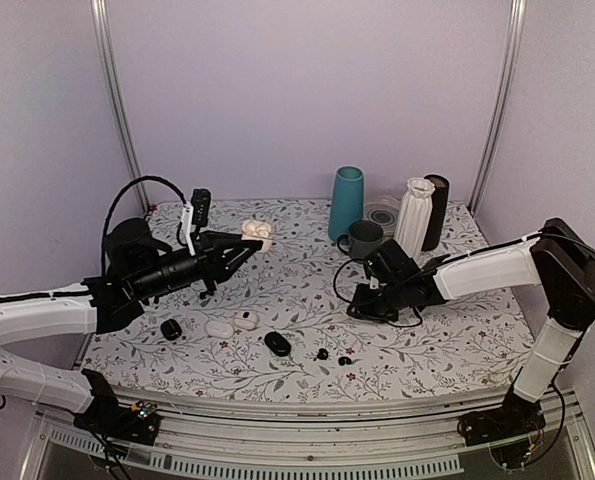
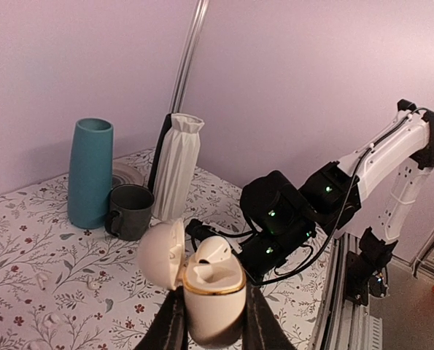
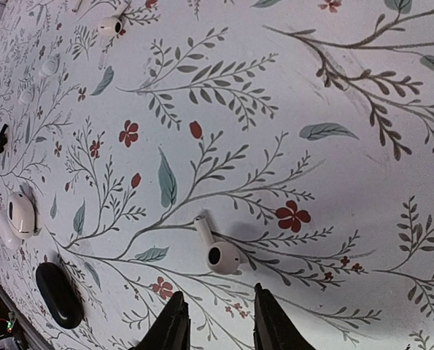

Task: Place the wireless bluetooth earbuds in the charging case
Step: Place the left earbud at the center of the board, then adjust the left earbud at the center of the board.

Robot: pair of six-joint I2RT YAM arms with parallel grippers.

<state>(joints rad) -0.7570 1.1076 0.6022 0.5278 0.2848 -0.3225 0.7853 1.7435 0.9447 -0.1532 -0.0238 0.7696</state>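
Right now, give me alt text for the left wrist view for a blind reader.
The left pincer grips a cream pebble-shaped charging case, gold-rimmed, its lid flipped open. Behind it stand a tall teal vase, a dark grey mug and a white ribbed vase; the right arm leans in from the right.

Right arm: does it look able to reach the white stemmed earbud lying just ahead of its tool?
Probably yes. The white earbud lies alone on the tablecloth, just ahead of the right tool, jaws apart, nothing between. The left tool, holding the open case, is off to the side.
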